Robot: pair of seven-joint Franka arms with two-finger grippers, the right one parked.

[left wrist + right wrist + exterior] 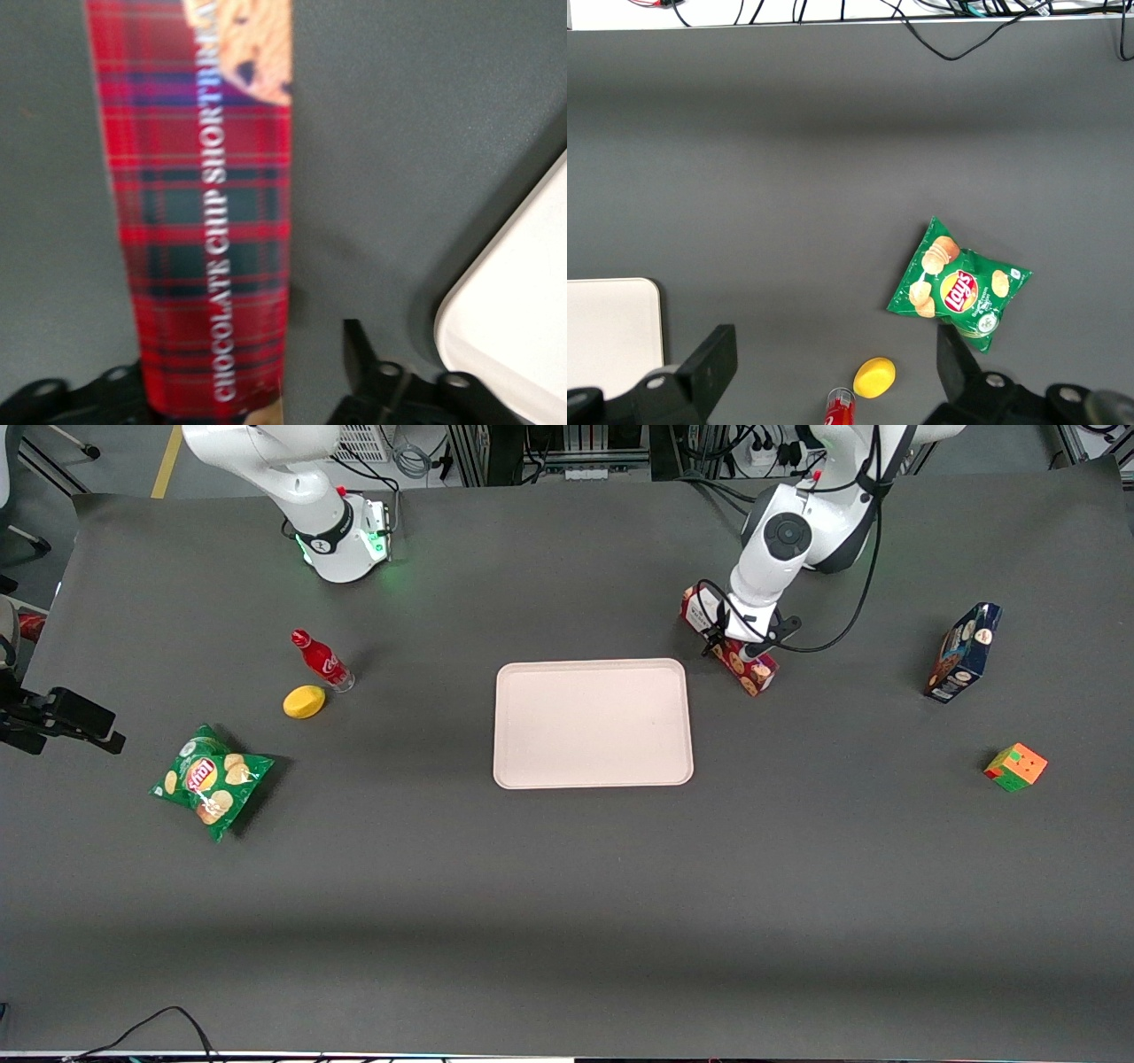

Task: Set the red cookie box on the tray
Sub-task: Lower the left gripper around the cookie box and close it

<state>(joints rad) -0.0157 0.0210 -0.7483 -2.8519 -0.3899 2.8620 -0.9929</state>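
From the front view we look steeply down on the whole tabletop (567, 921) from high up, facing both arm bases; the left wrist view sits close above the red cookie box (199, 221), looking down past the gripper (257, 390) straddling it, with a corner of the tray (514, 310); the right wrist view looks down from higher, sharing the tray, chip bag (959, 288) and lemon (874, 376) with the front.

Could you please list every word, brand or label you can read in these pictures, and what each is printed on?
"CHOCOLATE CHIP SHORTBREA": red cookie box, end of the word cut off; the gripper straddles this box beside the tray.
"Lay's": green chip bag.
White script on the small red bottle: too small to read.
Print on the dark blue box: too small to read.
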